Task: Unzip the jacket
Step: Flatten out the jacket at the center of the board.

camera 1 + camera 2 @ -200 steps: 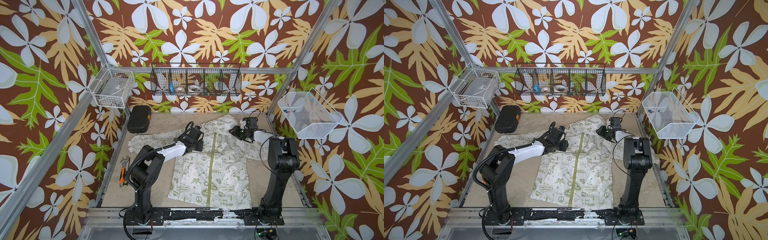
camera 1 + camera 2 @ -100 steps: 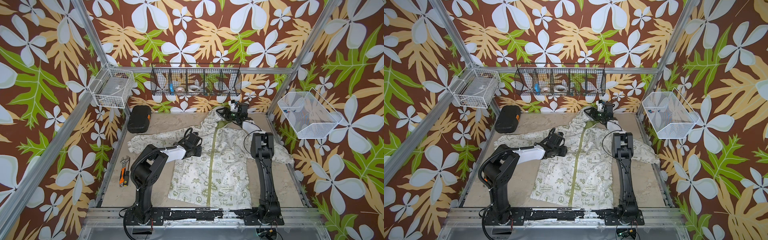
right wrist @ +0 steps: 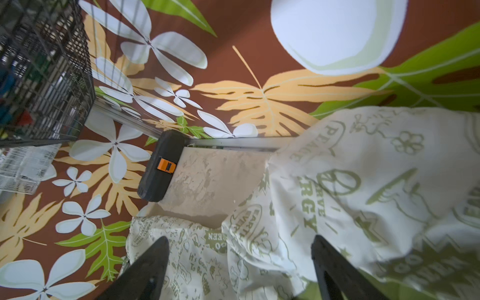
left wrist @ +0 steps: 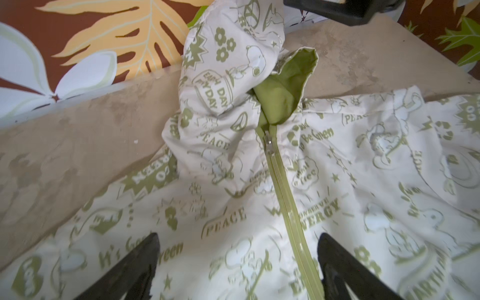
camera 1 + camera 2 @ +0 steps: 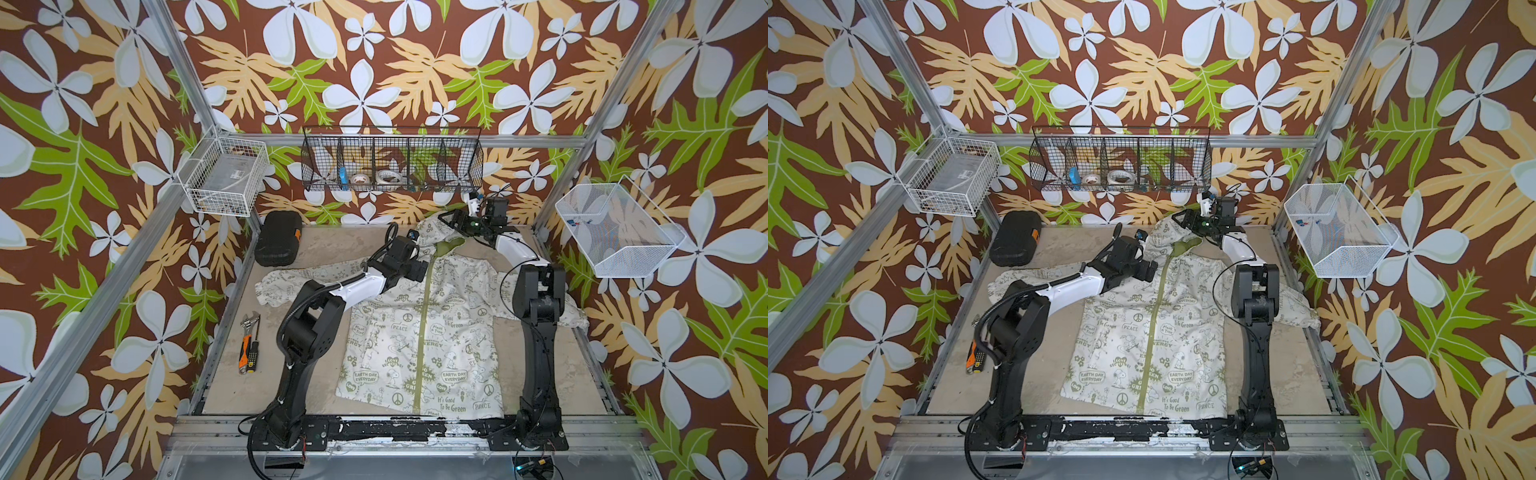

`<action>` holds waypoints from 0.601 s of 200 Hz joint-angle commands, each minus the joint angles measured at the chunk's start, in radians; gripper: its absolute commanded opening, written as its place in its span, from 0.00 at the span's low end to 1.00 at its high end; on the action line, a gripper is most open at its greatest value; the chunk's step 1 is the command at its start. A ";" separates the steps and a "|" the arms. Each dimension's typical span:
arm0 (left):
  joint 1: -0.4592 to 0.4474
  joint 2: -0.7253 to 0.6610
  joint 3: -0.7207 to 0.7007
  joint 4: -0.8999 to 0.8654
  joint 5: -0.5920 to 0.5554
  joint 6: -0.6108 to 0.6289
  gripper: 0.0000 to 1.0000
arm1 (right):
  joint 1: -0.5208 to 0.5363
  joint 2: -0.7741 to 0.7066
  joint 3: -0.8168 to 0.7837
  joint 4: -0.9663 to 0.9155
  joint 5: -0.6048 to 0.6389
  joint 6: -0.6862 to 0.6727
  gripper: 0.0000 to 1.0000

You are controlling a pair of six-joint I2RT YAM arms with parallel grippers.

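Observation:
The jacket [image 5: 419, 332] lies flat on the table, front up, cream-white with olive print. Its olive zipper [image 4: 285, 194] is closed, and the slider [image 4: 268, 141] sits at the collar below the green-lined hood [image 4: 228, 65]. My left gripper [image 5: 419, 270] hovers open over the left chest just beside the zipper; in its wrist view the gripper [image 4: 237, 236] has the zipper and flat fabric between its fingers. My right gripper [image 5: 446, 216] is open at the far end above the bunched hood; in its wrist view the gripper [image 3: 240, 239] has its fingers apart over hood fabric.
A black case [image 5: 277, 239] lies at the back left of the table. A wrench and screwdriver [image 5: 248, 343] lie by the left edge. A black wire basket [image 5: 392, 160] hangs on the back wall. White wire baskets hang at left [image 5: 226, 176] and right [image 5: 615, 230].
My right arm swung from the jacket's right shoulder back to the hood, lifting it back, and its jaws opened. My left gripper's jaws widened over the left chest.

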 commanded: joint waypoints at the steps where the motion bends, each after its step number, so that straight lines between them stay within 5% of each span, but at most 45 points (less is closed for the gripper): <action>1: 0.005 0.153 0.240 -0.158 -0.055 0.065 0.93 | -0.015 -0.068 -0.096 -0.052 0.051 -0.075 0.82; 26: 0.016 0.383 0.565 -0.260 -0.121 0.064 0.92 | -0.023 -0.169 -0.242 -0.070 0.094 -0.101 0.76; 56: 0.047 0.517 0.717 -0.243 -0.195 -0.003 0.86 | -0.023 -0.277 -0.411 -0.080 0.154 -0.121 0.63; 86: 0.114 0.532 0.733 -0.218 -0.292 -0.135 0.71 | -0.023 -0.330 -0.518 -0.087 0.182 -0.111 0.52; 120: 0.262 0.415 0.602 -0.186 -0.214 -0.361 0.66 | -0.023 -0.334 -0.587 -0.086 0.200 -0.110 0.48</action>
